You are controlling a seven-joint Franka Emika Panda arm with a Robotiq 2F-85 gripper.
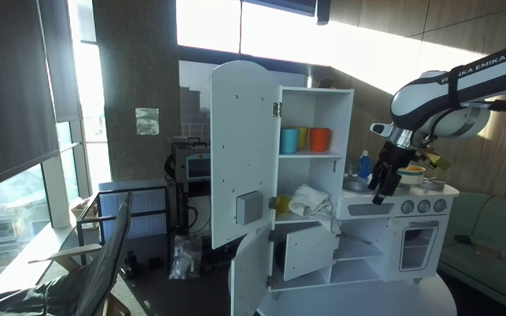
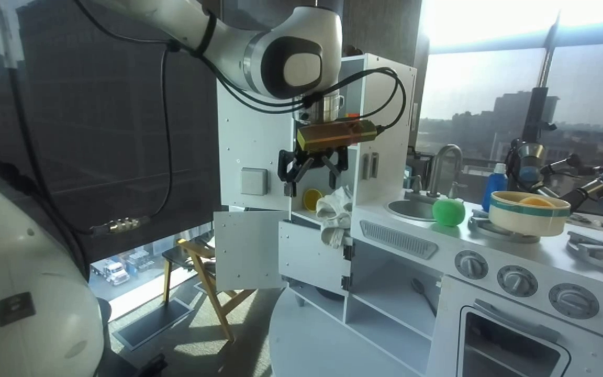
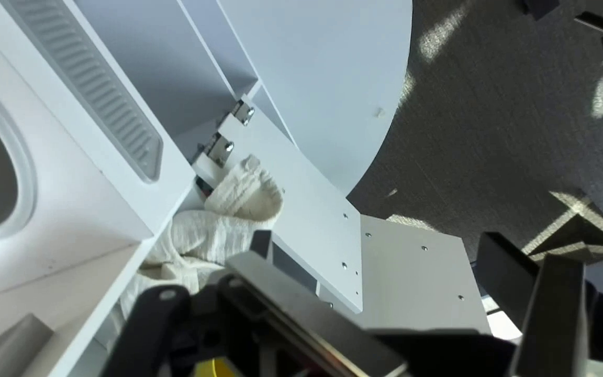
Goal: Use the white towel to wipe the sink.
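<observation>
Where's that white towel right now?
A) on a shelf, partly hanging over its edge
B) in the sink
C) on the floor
A, since in an exterior view the white towel lies bunched on the shelf beside a yellow cup, part of it drooping over the front edge.

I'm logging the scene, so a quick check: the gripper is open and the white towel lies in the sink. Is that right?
Not quite: the white towel lies not in the sink but on a cabinet shelf, next to a yellow cup, with part of it hanging over the front edge; both exterior views show it. The gripper is open, as you say.
</observation>
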